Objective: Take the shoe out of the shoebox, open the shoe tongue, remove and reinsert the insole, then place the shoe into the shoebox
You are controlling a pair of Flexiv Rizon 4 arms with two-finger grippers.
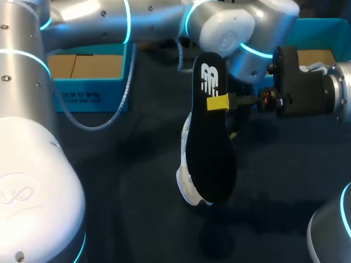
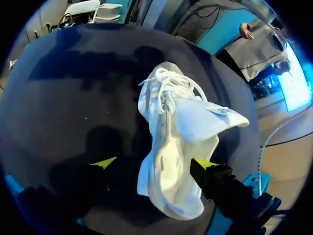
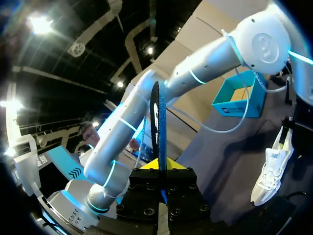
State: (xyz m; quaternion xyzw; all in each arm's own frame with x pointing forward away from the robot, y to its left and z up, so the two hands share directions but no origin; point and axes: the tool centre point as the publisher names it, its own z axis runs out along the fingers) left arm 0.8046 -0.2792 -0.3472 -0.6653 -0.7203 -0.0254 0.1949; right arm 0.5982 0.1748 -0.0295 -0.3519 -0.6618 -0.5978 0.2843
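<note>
The dark table [image 1: 126,181] carried one white shoe [image 1: 186,181] near its middle, standing apart from the teal shoebox [image 1: 88,82], which sat open at about ten o'clock from it. A grey cable [image 1: 123,104] looped down beside the box. A second teal box [image 1: 323,38] showed at about two o'clock, partly behind the right arm.

The right gripper [image 1: 219,103] was clamped on the black insole [image 1: 211,159], its yellow tips pinching it near the heel end. The insole hung upright over the shoe, its lower end at six o'clock and well above the shoe's sole. From the right wrist it showed edge-on between the fingers.

The left gripper [image 2: 154,163] hung above the shoe with its fingers spread wide. One tip was well clear of the shoe and the other was just beside it. The tongue [image 2: 210,120] was folded outward, with the laces [image 2: 164,88] loose beyond it.
</note>
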